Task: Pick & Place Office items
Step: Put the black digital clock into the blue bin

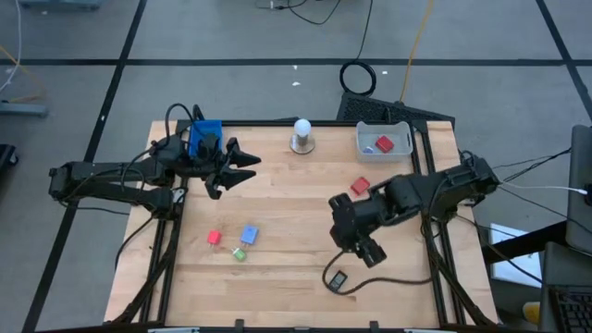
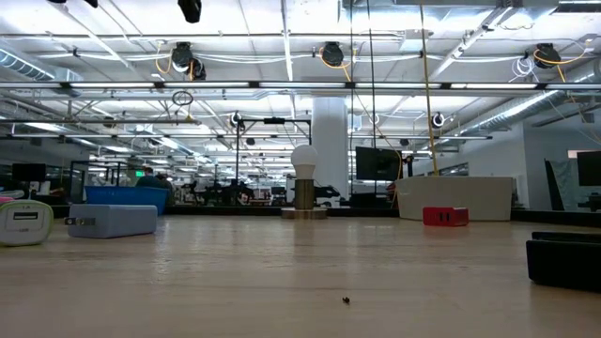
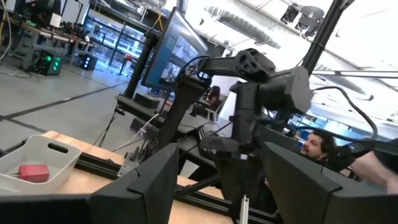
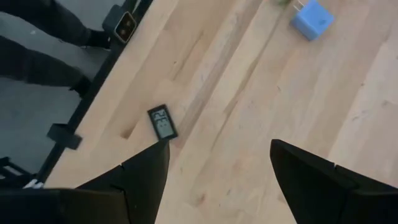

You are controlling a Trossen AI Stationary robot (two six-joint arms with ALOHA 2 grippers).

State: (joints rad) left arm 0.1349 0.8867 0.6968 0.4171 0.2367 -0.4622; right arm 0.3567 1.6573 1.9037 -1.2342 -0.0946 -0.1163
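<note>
At the table's far left, the left gripper hangs beside the blue tray, pointing right across the table. Its fingers stand apart with nothing between them, so it looks to be waiting, not working.

Near the middle left, three loose items lie close together on the wood: a red block, a green bit and a light-blue block. They have probably yet to be collected.

Toward the far edge stands a white ball on its round base, not part of the sorting.

Further right, another red block lies on the bare wood, near the grey tray at the far right. That tray already holds a red piece and a bluish one, which suggests it is the drop-off.

The right gripper hovers over the near right, released and empty, angled down toward a dark rectangular piece by the near edge. That is likely its next pick.
</note>
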